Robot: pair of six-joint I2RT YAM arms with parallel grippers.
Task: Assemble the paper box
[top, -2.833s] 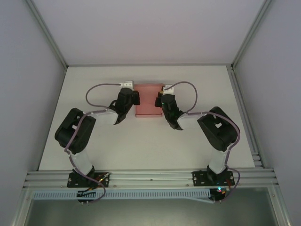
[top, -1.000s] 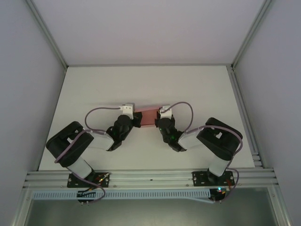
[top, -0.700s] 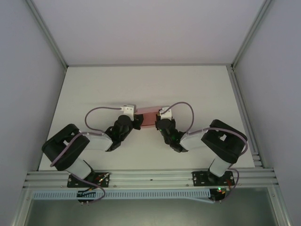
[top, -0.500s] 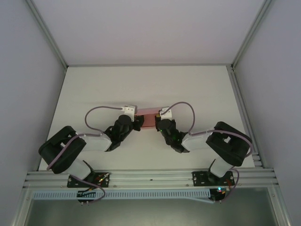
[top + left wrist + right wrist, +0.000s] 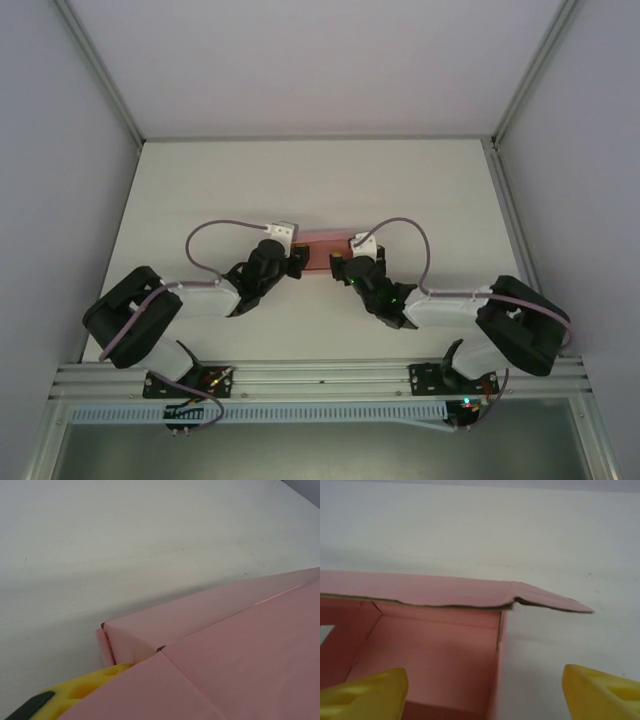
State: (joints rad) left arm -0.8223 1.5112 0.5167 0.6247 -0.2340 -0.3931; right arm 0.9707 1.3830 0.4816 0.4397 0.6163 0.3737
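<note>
Right gripper (image 5: 482,692) has just popped wide. Its yellow pads (image 5: 365,692) sit at the two bottom corners of the wrist view with nothing pinched between them, whereas a second ago it was nearly closed at the box's right end. That arm's elbow has also swung out toward the lower right of the overhead frame.

Left gripper (image 5: 297,258) is trickier. Only one yellow pad (image 5: 85,687) peeks out at the bottom left of its wrist view, tucked under a pink panel, so I can't tell if it's clamping or just resting there.

Just past the fingers, the paper box (image 5: 322,245) lies between the two grippers at the centre of the overhead frame, looking like a thin pink strip. A few seconds ago it sat further up the table (image 5: 300,170) and showed a much broader face.

From the right wrist the box opens toward the camera. The inner walls are standing, and the top flap (image 5: 545,602) is bowed and pokes out to the right, not tucked in.

My read: the fold-and-drag bit is done, the right gripper is free to regrip, and that loose flap looks like the next job.
</note>
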